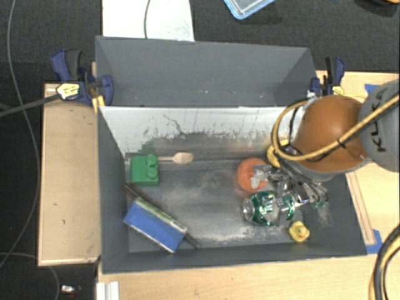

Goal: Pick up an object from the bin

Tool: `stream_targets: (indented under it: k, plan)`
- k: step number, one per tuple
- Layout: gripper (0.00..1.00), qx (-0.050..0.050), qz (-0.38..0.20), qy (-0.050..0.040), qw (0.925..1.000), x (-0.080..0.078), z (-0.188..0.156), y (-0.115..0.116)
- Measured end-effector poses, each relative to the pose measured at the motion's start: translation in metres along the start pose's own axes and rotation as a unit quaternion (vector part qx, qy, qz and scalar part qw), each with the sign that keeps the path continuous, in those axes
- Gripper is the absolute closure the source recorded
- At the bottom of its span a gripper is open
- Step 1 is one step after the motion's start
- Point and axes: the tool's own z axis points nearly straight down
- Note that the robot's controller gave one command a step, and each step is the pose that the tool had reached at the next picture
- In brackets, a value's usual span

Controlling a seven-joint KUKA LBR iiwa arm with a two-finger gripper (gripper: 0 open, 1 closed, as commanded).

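Note:
My gripper [282, 191] is low at the right side of the bin, just above a crushed green can [267, 209]. An orange ball-like thing [250, 174] lies right beside it on the left, touching or nearly touching the gripper's metal parts. A small yellow thing [299, 232] rests on the floor just in front of the can. The view does not show whether anything sits between the fingers.
A green block [144, 169] and a small wooden spoon [177, 159] lie at the back left. A blue box-like sponge [154, 225] with a dark stick leans in the front left corner. The arm's orange dome and cables hang over the right wall.

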Motion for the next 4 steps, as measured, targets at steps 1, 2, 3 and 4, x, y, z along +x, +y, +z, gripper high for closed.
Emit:
stream_targets:
  k: [1,2,3,4]
  plan:
    - [0.00,0.001,0.066,0.0075,0.9978,0.029,0.016,0.028]
    - [0.00,0.002,0.047,-0.0008,0.9989,0.015,0.041,-0.056]
    - [1.00,-0.001,0.103,0.0011,0.9947,0.011,0.051,-0.020]
    - [1.00,-0.001,0.103,0.0012,0.9947,0.011,0.051,-0.020]
